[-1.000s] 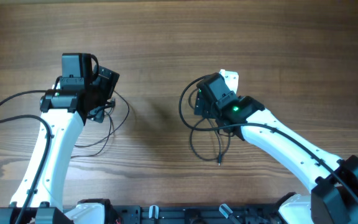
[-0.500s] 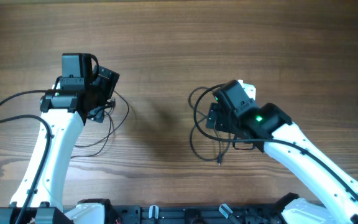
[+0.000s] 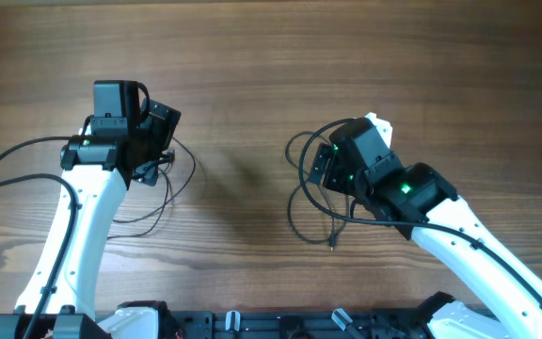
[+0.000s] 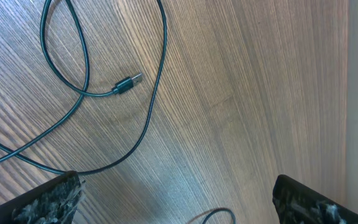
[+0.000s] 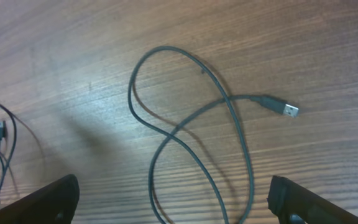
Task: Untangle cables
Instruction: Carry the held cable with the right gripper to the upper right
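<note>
Cables [image 3: 294, 193] lie as two separate loose loops on the wood table [image 3: 252, 56], no shared knot visible from overhead. Bare wood btwn them and toward the far edge gives plenty of room to drag. Left arm [image 3: 83, 217] and right arm [image 3: 459, 226] each stand over one loop.

Right loop [image 5: 166, 137] sits directly under the right gripper [image 5: 174, 193], long axis running base-to-far-edge, so the right arm is nearer. Fingers wide, nothing held. The loop crosses itself at least twice, once near its USB plug [image 5: 284, 109], so pulling the plug end outward looks like the move.

Left loop [image 4: 156, 99] is below the left gripper [image 4: 176, 196], also wide and empty, w/ its small plug [image 4: 127, 82] lying free inside the curve.
</note>
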Available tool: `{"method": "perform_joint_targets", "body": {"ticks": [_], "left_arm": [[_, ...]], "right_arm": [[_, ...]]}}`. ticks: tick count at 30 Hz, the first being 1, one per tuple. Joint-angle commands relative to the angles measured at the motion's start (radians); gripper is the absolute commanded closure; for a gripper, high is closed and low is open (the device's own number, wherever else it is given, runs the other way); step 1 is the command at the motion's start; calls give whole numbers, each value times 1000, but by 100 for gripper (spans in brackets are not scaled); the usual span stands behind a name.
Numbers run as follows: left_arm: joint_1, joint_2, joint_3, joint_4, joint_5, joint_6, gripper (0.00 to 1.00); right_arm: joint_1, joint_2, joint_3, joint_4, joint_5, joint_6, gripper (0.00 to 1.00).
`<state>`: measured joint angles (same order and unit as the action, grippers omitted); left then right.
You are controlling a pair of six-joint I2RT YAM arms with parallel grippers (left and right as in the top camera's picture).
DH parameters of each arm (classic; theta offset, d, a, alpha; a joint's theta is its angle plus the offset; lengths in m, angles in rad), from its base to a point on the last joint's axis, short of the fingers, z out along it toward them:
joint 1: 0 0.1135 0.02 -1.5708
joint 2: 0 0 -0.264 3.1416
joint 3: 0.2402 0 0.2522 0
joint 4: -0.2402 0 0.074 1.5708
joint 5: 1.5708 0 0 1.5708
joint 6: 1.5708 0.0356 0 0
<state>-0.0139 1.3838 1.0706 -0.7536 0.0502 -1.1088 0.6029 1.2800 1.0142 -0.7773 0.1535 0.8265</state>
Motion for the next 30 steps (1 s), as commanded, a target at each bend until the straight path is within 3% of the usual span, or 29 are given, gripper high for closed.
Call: {"method": "perform_joint_targets", "body": {"ticks": [1, 6, 18, 24, 27, 30], "left_arm": [[-2, 11, -6, 0, -3, 1, 0], [-2, 11, -6, 0, -3, 1, 0], [-2, 11, -6, 0, -3, 1, 0], [-2, 11, -6, 0, -3, 1, 0], [-2, 11, -6, 0, -3, 1, 0], [-2, 11, -6, 0, -3, 1, 0]], "right_arm": [[-2, 29, 5, 15, 66, 3, 0], [-2, 130, 5, 85, -30, -154, 0], [21, 391, 9, 222, -116, -142, 1], [70, 516, 41, 211, -126, -175, 1], [85, 536, 57, 197, -126, -172, 8], [102, 536, 67, 187, -99, -172, 26]]}}
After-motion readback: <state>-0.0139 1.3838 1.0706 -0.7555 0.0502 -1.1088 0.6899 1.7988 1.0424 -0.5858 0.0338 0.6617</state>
